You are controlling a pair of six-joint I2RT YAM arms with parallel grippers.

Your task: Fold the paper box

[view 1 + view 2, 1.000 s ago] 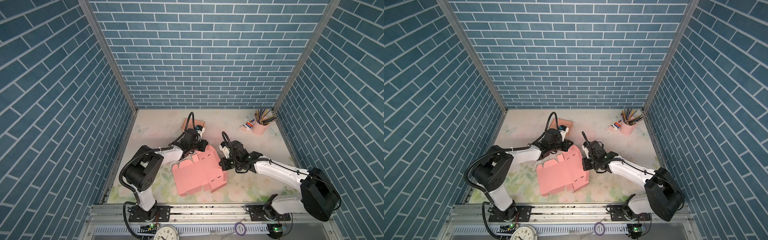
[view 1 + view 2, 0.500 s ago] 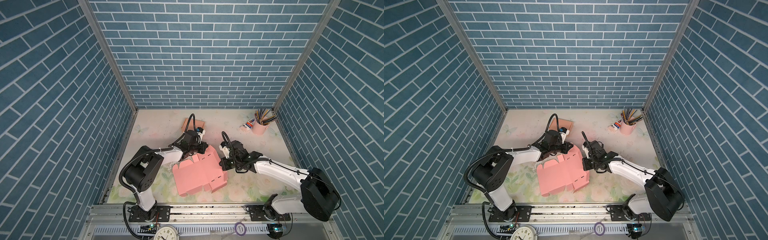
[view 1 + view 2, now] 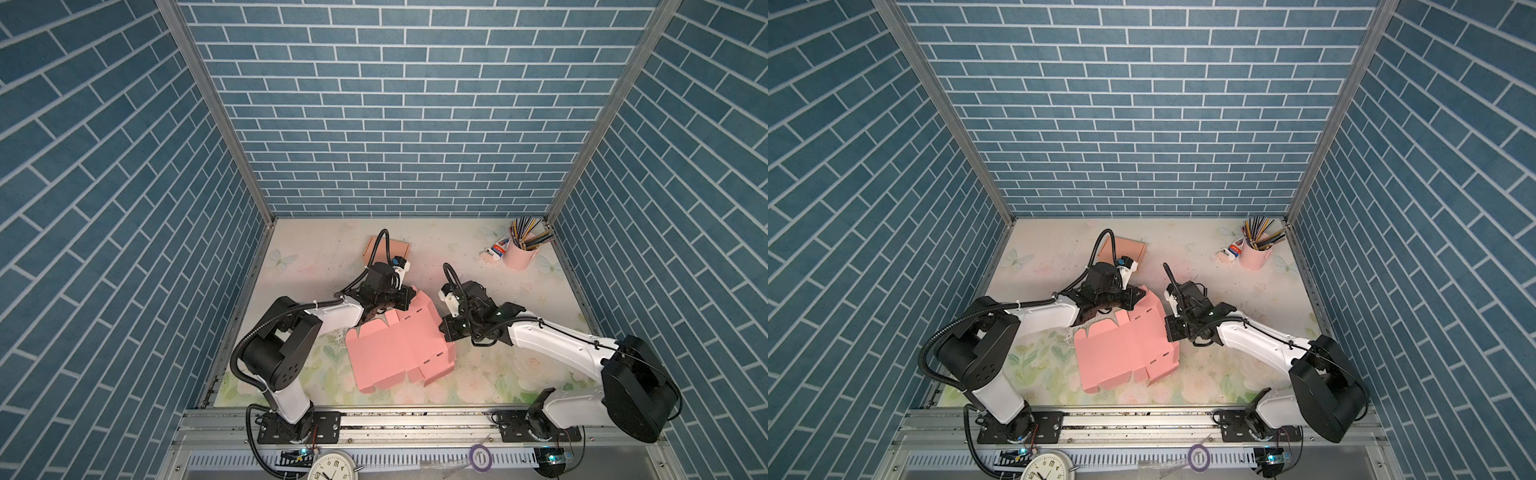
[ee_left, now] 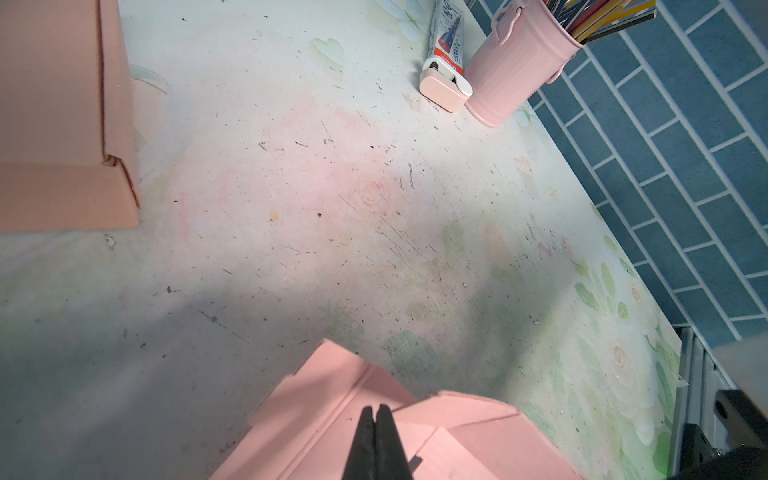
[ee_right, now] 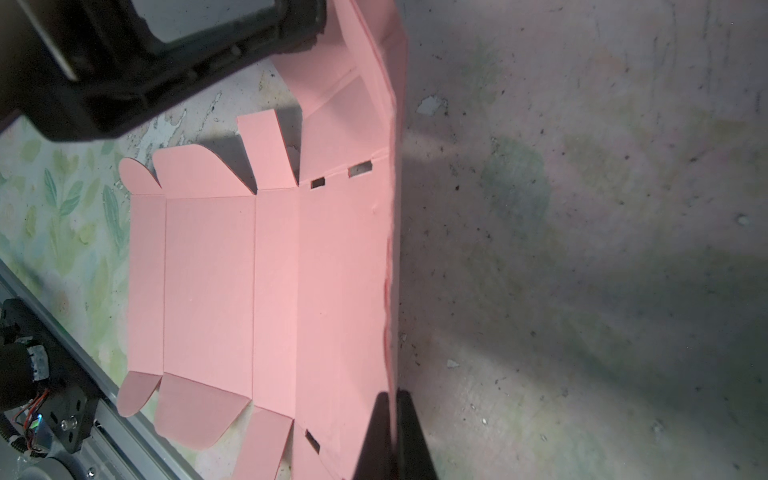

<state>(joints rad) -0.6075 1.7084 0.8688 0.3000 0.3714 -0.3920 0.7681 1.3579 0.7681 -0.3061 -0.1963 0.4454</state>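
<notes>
Right gripper (image 5: 392, 399): I am pinching it shut on the raised far edge of the paper box (image 5: 274, 270), with the card running straight between the fingers. Left gripper (image 4: 377, 411): I am clamping it closed at the far left corner of the same panel, apparently nipping a flap. That wrist view is too cramped to confirm there is card between the pads.

The box is lying mid-table (image 3: 478, 257), mostly flat, with its far panel standing up.

Risks I am noting:
- **Tearing or a false crease:** both grips are sharing one thin panel, so uneven motion is threatening a tear, or a crease off the score line.
- **Sliding:** the flat part is sitting unweighted and is liable to slide.
- **Free tabs:** the side tabs are hanging free and could fold under.
</notes>
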